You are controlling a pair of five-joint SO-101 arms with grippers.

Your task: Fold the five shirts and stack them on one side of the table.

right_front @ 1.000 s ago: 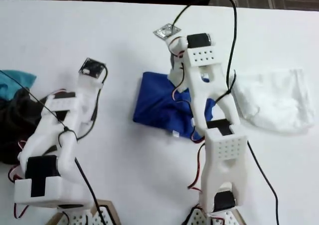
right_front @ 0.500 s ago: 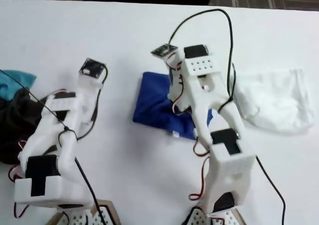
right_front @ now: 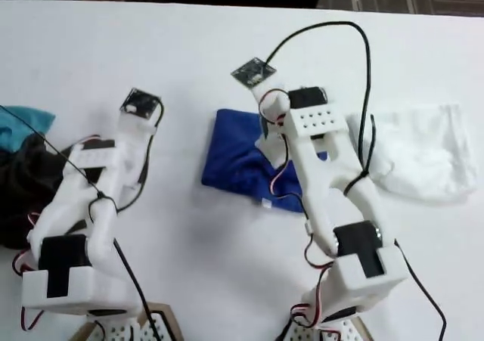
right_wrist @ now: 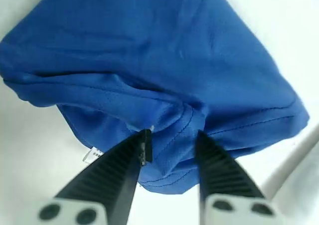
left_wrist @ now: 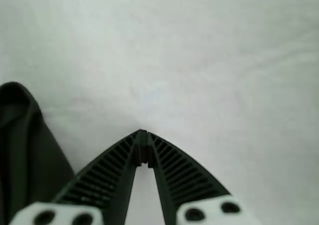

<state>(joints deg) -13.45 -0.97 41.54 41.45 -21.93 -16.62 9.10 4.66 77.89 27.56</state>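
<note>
Blue shirt [right_front: 234, 159] bunched at mid-desk [right_front: 189, 46], right gripper [right_wrist: 172, 136] over its hem, jaws partly spread with puckered cloth between them — white shirt [right_front: 416, 152] at its 3 o'clock, dark heap [right_front: 19, 182] at 9 o'clock beside the left gripper [left_wrist: 143, 137], tips pressed together over bare desk.

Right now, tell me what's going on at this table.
The right gripper is open over a folded blue shirt in the middle of the table, with its fingers on either side of a bunched edge. The left gripper is shut over bare table, near a dark heap of clothes. A crumpled white shirt lies beyond the blue one, away from the heap.
</note>
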